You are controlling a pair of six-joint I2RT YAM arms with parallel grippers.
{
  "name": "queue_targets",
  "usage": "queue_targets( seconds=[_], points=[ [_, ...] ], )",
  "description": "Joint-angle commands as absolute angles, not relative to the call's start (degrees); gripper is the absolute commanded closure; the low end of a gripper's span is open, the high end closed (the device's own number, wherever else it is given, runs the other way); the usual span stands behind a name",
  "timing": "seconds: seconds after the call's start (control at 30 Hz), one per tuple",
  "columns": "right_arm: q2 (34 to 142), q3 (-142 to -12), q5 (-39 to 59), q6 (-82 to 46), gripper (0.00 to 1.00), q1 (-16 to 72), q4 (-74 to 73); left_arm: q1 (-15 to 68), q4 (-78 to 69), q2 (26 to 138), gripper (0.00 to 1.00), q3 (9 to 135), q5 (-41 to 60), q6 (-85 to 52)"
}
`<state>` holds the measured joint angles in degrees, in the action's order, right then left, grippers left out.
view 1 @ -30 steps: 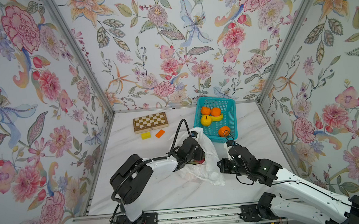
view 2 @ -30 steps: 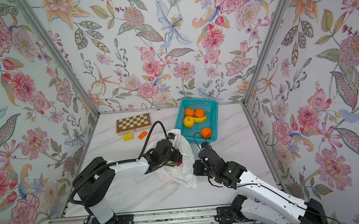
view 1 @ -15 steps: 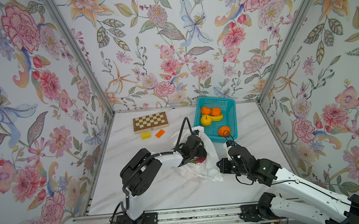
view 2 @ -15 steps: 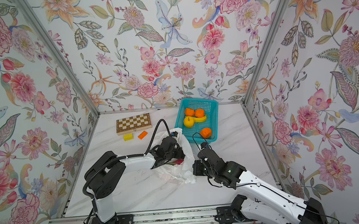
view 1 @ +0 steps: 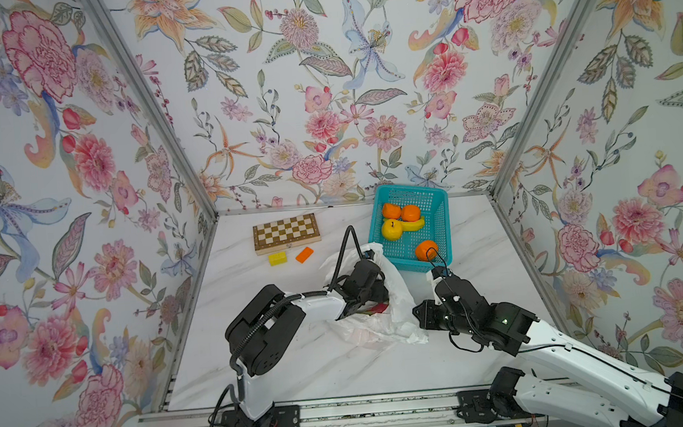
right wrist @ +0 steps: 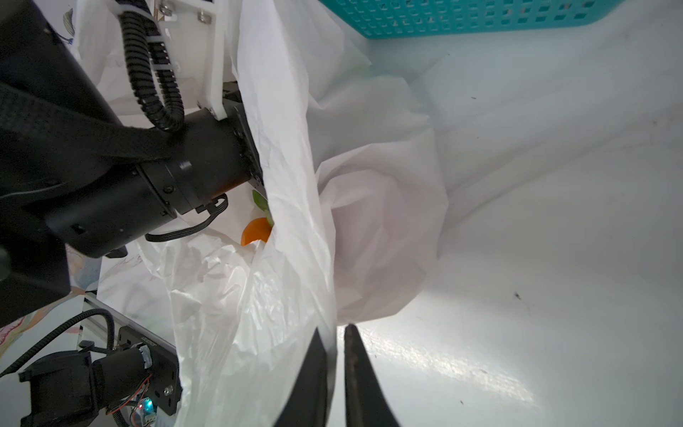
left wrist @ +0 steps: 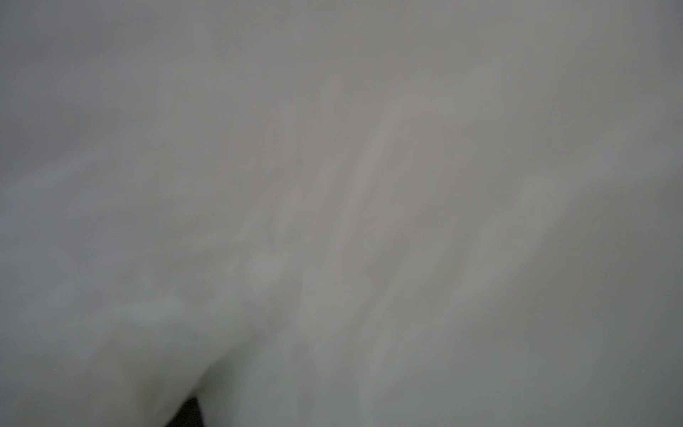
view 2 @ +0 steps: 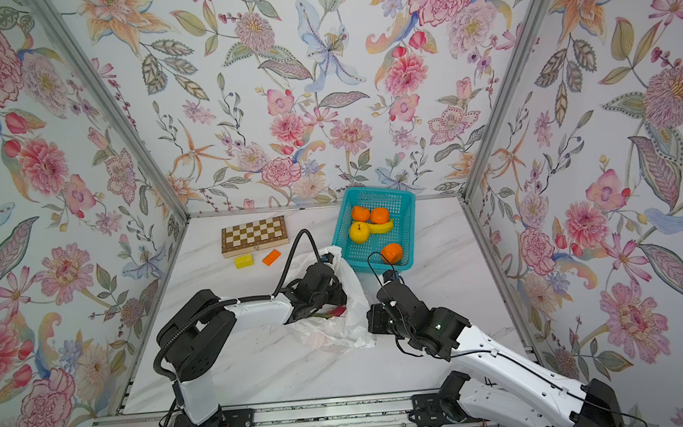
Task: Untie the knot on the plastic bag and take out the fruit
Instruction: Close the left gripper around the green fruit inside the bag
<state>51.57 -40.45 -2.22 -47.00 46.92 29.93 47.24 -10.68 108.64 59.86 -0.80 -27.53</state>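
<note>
Right wrist: fingers [right wrist: 311, 380] pinch plastic bag [right wrist: 258, 295] edge.

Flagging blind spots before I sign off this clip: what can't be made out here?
The left gripper's fingertips: inside the plastic bag; hidden in both top views, and the left wrist view is only blurred film.
The fruit in the bag: film covers all but slivers in the right wrist view; count unknown.
The knot: not findable in any view.
</note>
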Motion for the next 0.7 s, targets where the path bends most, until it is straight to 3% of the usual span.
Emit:
queue_targets(
  seconds=[0.0, 0.1, 0.3, 0.47, 0.67],
  points=[
    [51.3, -42.3, -3.5, -47.5, 0.87, 47.5, 31.3, 46.8, -5.7, 109.8, 0.16, 59.4, -2.3, -26.1],
    [51.7, -42.7, -3.4, -47.6, 0.87, 47.5, 31.2, 46.8, -5.7, 110.3, 0.22, 59.9, -1.6, -26.2],
    [52.1, -43.9, -4.2, -47.8, 0.78, 47.8, 31.2, 46.9, -5.3, 107.8, 0.49, 59.9, -0.6, -25.4],
    [52.2, -45.0, -5.6, -49.0, 0.41, 47.8, 30.5, 46.9, -5.0, 103.4, 0.54, 59.1, 1.1, -24.9],
    [52.8, -46.3, -6.1, -48.9, 0.20, 47.7, 27.9, 47.0, -5.8, 98.2, 0.55, 57.3, 2.9, -24.8]
  ],
)
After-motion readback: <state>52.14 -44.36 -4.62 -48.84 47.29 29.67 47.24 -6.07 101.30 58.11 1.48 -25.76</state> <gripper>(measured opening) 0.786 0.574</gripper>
